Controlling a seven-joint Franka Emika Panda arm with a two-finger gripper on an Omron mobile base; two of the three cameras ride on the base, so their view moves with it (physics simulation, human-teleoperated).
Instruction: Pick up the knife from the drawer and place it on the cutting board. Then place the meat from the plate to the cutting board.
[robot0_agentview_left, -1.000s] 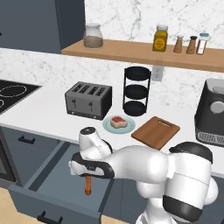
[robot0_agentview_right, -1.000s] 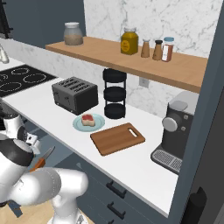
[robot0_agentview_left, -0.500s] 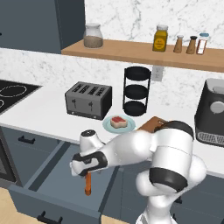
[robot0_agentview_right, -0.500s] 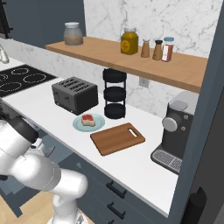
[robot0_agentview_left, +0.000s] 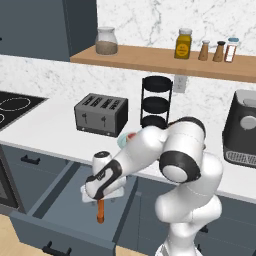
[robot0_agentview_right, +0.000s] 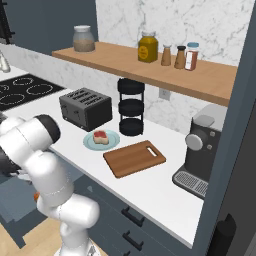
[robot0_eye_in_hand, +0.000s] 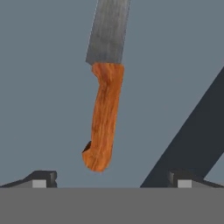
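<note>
Hovering over the open drawer (robot0_agentview_left: 60, 195) at lower left, gripper (robot0_eye_in_hand: 111, 178) spread wide, pinching nothing. Needing a straight descent, jaws straddling the orange handle across its narrow width before closing. Lying flat on the drawer floor, the knife (robot0_eye_in_hand: 104, 117), centred just above the fingertips.

White arm bent low to its left, tool (robot0_agentview_left: 101, 199) downward, fingers (robot0_eye_in_hand: 41, 179) spread wide

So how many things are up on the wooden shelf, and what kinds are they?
Glass jar with brown stuff: 1
Yellow jar: 1
Small shakers: 3
Total: 5
</note>
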